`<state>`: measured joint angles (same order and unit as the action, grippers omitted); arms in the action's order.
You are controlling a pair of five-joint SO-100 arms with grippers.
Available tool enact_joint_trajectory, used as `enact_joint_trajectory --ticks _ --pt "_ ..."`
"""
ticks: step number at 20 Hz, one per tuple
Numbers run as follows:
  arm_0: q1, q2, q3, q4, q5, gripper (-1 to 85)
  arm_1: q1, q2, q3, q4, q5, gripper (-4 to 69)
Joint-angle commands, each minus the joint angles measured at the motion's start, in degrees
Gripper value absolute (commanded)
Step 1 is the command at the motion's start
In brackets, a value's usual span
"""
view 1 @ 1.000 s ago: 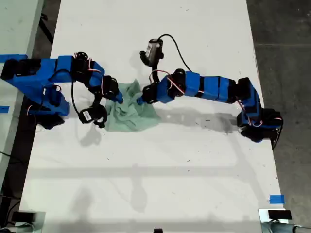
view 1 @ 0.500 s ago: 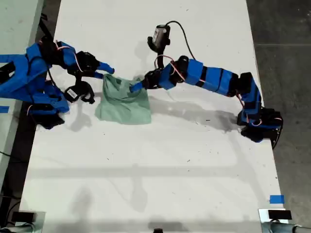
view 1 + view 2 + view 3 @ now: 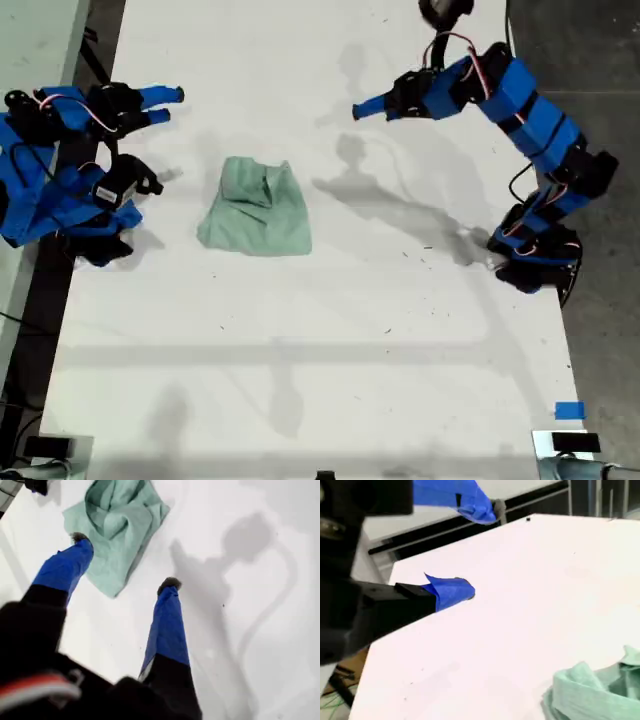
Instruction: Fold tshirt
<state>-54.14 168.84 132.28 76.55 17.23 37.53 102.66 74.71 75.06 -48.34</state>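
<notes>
Currently the tshirt is lying in a loosely folded, rumpled heap on the white table, toward the exterior view's left of centre, with neither arm touching it. One bunched fold is standing up along its upper edge in that view, while the lower portion is lying flatter.

My first gripper is hovering well apart from the cloth, toward the exterior view's upper right, with its arm reaching up from a base at that view's right edge. In the first wrist view, my first gripper is showing both blue fingers spread wide with nothing between them; the tshirt is lying beyond the tips (one finger is overlapping it in the picture only).

My second gripper is sitting at the exterior view's upper left, drawn close to its own base and clear of the garment. In the second wrist view, my second gripper is likewise standing with its fingers parted and empty, and a corner of the tshirt is showing on the table surface some way off.

A small blue tape mark is lying near the exterior view's lower right corner.
</notes>
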Motion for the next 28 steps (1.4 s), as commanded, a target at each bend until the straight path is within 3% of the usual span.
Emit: enact_joint_trajectory --ticks 1,3,5,8,10,12,13,15,17,20,22,27,28 --pt "9.8 6.9 5.7 -3.6 -2.5 17.8 -1.3 17.5 17.1 -1.1 0.7 25.9" --pt "21.1 13.7 13.5 -9.4 -5.5 11.8 -4.4 28.0 31.4 -1.8 4.1 24.4" --pt "32.0 17.7 22.2 -18.1 -8.1 4.6 -9.5 40.2 45.8 -3.8 7.2 16.3" --pt "40.3 16.1 31.0 -25.6 -12.0 1.4 -18.0 58.7 65.9 -6.3 14.9 7.9" --pt "40.6 19.2 36.5 -25.4 -12.2 0.1 -21.1 74.4 78.3 -3.5 20.8 -1.1" --pt "39.1 28.2 43.3 -20.4 -13.5 0.1 -22.5 92.3 88.0 1.3 22.9 -1.1" --pt "38.8 37.3 48.1 -16.8 -13.8 0.1 -24.3 95.7 90.5 0.5 24.3 -1.0" --pt "39.4 34.0 50.4 -17.5 -16.1 0.1 -27.1 85.9 88.7 -10.2 24.3 -0.9" --pt "39.6 36.7 50.5 -16.8 -16.0 0.9 -28.2 62.2 78.3 -23.3 21.7 -0.9" --pt "37.5 37.1 50.5 -16.5 -16.2 3.4 -29.5 25.6 49.4 -29.0 14.9 -0.9" --pt "37.0 37.1 50.5 -16.5 -16.3 4.0 -31.6 4.8 27.8 -27.4 11.3 -1.0" --pt "36.7 37.1 50.5 -16.4 -16.3 5.5 -35.9 -42.7 -33.0 -12.3 5.4 -1.0" --pt "36.9 37.1 50.5 -16.4 -16.3 5.6 -35.9 -46.0 -35.9 -14.4 4.5 -1.0"
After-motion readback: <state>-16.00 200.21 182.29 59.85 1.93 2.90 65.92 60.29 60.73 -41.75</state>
